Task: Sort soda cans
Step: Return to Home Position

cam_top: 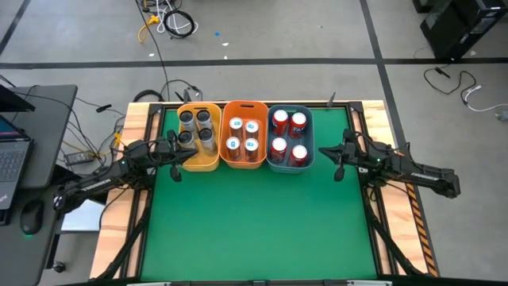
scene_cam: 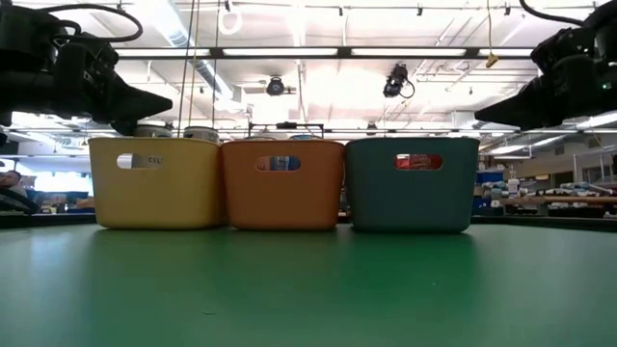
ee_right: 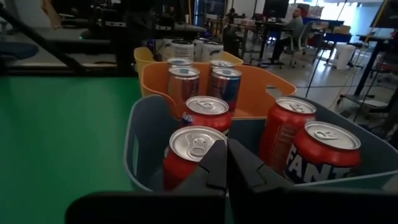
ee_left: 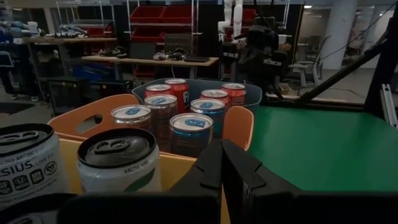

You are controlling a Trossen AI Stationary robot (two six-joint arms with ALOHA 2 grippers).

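Tabletop: green tabletop (cam_top: 254,222) with wooden side rails, three bins in a row at its far edge, touching side by side.
Left claw: left claw (ee_left: 221,146) has its fingers pressed together and holds nothing. It hangs over the near-left corner of the yellow bin (cam_top: 202,164).
Right claw: right claw (ee_right: 226,145) is pinched closed on nothing, just off the right wall of the blue bin (cam_top: 290,168).
Yellow bin: left in the row, four white cans (ee_left: 118,162) with dark tops, upright.
Orange bin: orange bin (cam_top: 244,104) in the middle, four blue-tab cans (ee_left: 194,134), upright.
Blue bin: right in the row, four red cans (ee_right: 320,155) with silver tops, upright.
In the way: in the low view the bin walls hide the cans, with only slivers showing through the handle slots and above the rims of the yellow and orange bins. The left claw's fingers cover part of the yellow bin's wall in the left wrist view. The right claw's fingers cover the lower front of the nearest red can in the right wrist view.
Writing: "SIUS", "ARCTIC" and "LIVE F" on the white cans. "CEL" shows through the yellow bin's slot in the low view. "FANT" on a red can. Writing on the blue-tab cans is too small to read.
Around: laptop (cam_top: 9,155) and mouse (cam_top: 30,216) on a dark desk left of the tabletop. Cables (cam_top: 171,20) lie on the floor behind. Shelving with red trays (ee_left: 158,15) stands in the room. A seated person (ee_right: 297,22) is far back.
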